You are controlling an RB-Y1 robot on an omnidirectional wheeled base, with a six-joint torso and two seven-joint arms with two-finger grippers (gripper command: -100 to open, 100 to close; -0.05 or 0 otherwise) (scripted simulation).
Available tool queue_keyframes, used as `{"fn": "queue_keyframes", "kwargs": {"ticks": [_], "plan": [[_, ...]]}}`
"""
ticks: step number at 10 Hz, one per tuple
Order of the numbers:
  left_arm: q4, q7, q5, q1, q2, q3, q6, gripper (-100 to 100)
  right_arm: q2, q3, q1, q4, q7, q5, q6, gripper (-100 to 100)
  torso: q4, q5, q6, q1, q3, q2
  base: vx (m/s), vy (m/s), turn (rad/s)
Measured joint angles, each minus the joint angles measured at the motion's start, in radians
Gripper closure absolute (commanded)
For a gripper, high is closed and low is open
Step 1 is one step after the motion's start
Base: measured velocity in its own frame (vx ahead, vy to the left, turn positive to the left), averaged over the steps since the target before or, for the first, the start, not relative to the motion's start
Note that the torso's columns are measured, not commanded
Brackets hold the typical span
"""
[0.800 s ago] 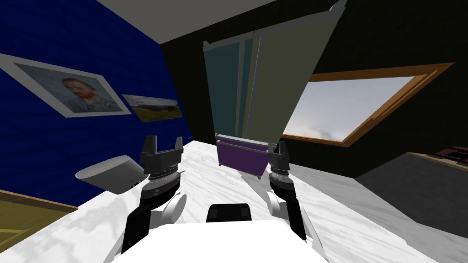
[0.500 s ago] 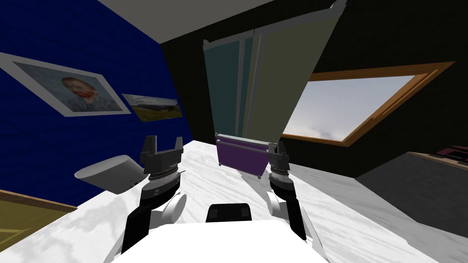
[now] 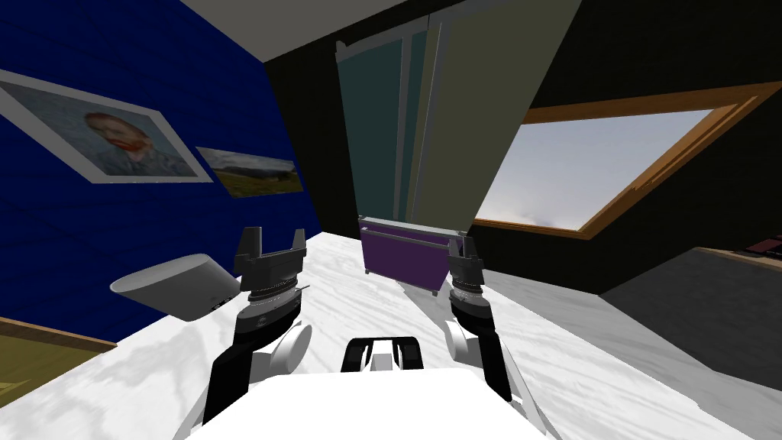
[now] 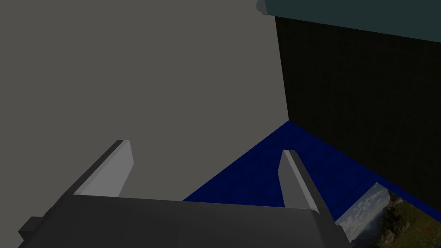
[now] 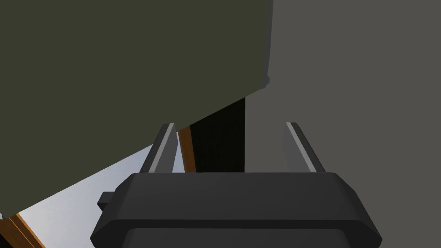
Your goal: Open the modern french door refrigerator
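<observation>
While the refrigerator (image 3: 382, 137) stands straight ahead against the dark wall, its right door (image 3: 489, 114) is still shut and the teal left door (image 3: 370, 130) looks shut. Our right tool (image 3: 464, 246) hovers with fingers spread and empty well short of the refrigerator, only overlapping the purple drawer's edge in the view. Our left tool (image 3: 271, 238), also spread and empty, sits well apart from the left door, likely held in reserve.
</observation>
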Motion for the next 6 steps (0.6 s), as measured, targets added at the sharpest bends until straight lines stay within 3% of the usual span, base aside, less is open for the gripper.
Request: {"fn": "queue_keyframes", "kwargs": {"ticks": [1, 2, 3, 6], "plan": [[0.000, 0.000, 0.000, 0.000, 0.000, 0.000, 0.000, 0, 0.000, 0.000, 0.000, 0.000, 0.000, 0.000, 0.000, 0, 0.074, 0.000, 0.000, 0.000, -0.148, 0.074, 0.000, 0.000, 0.000], [0.000, 0.000, 0.000, 0.000, 0.000, 0.000, 0.000, 0, 0.000, 0.000, 0.000, 0.000, 0.000, 0.000, 0.000, -100, 0.148, 0.000, 0.000, 0.000, -0.295, 0.148, 0.033, 0.053, 0.072], [0.000, 0.000, 0.000, 0.000, 0.000, 0.000, 0.000, 0, -0.027, -0.004, -0.001, 0.013, -0.002, 0.023, 0.022, -100, 0.180, 0.001, 0.000, 0.003, -0.365, 0.180, 0.036, 0.062, 0.052], [0.000, 0.000, 0.000, 0.000, 0.000, 0.000, 0.000, 0, -0.074, -0.004, -0.007, 0.051, -0.002, 0.091, 0.096, -100, 0.194, 0.000, 0.000, 0.002, -0.390, 0.193, 0.040, 0.078, 0.059]]}}
